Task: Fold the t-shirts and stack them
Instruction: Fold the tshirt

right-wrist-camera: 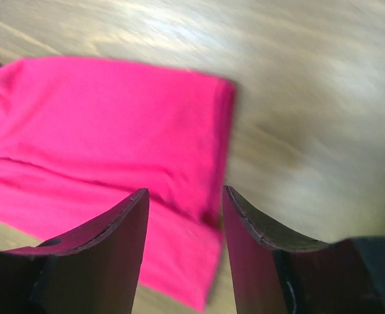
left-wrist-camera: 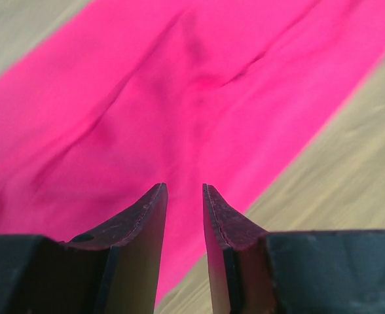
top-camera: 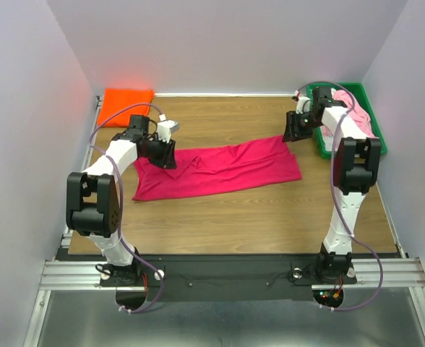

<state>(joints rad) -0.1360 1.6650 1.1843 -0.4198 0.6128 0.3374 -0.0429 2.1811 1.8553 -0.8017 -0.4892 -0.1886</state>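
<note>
Roughly left-right — crimson t-shirt (top-camera: 220,170), perhaps folded

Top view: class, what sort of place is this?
Probably a robot lab cell: left arm and right arm bolted at a wooden table, plain white walls boxing it in, crimson t-shirt laid out.

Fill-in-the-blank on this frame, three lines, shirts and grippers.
1. The folded shirt in the far left corner of the table is ___.
2. The pale pink shirt lies in the green ___.
3. The left gripper and right gripper hang over opposite ends of the magenta shirt, both empty and ___.
Missing words: orange; tray; open.
</note>
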